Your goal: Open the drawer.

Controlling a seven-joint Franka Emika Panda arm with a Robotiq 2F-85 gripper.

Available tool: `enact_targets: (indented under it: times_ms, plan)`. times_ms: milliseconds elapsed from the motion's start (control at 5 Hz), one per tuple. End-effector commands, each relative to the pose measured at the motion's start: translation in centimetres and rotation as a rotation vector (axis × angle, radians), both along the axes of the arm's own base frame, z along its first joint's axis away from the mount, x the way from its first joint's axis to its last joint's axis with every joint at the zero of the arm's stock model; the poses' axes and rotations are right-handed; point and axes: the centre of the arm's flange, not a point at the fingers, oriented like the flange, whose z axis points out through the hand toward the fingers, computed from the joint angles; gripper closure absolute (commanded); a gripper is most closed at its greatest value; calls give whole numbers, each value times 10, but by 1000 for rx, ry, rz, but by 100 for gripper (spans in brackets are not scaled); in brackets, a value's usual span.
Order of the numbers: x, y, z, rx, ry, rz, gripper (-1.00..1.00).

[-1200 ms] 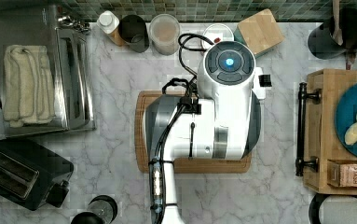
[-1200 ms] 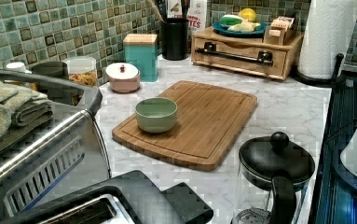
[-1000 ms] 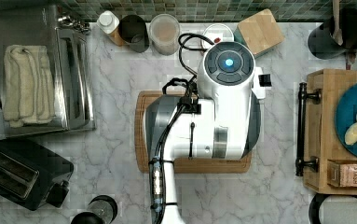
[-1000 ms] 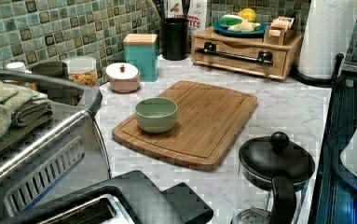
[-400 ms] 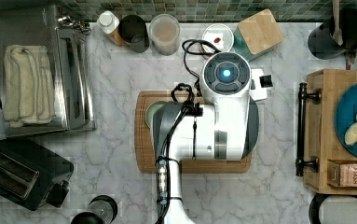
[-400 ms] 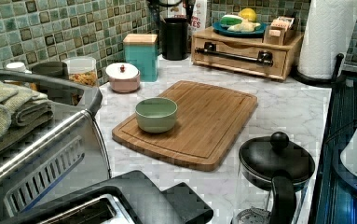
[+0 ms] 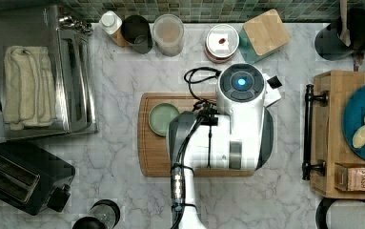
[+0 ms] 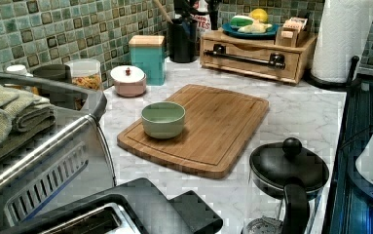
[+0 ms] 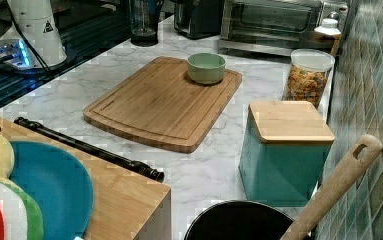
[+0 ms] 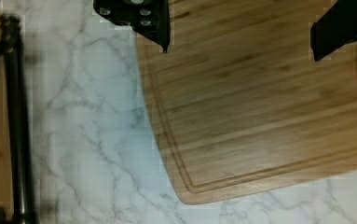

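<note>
A white marble counter [image 7: 118,119] with grey veins fills the frame. A green and teal mosaic tile wall [image 8: 38,34] runs along the upper left of the left view. Lighting is even, with soft shadows.

A home kitchen counter: white marble worktop [image 7: 113,95] backed by green mosaic wall tiles [image 8: 38,29]. On it stand a toaster oven [image 7: 46,71], a black toaster [image 7: 23,179], a bamboo cutting board [image 8: 213,126], a cereal jar [image 9: 306,77], a paper towel roll [image 8: 342,39] and a utensil pot [image 8: 183,41].
</note>
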Motion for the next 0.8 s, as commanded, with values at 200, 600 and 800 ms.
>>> enact_targets:
  times_ms: [200,600,800]
  plan:
    - [-22,-141,16,-84,-64,97,-100]
    - [-35,-159,0,-79,-88,188,-100]
    - [-33,-168,-15,-92,-103,275,-100]
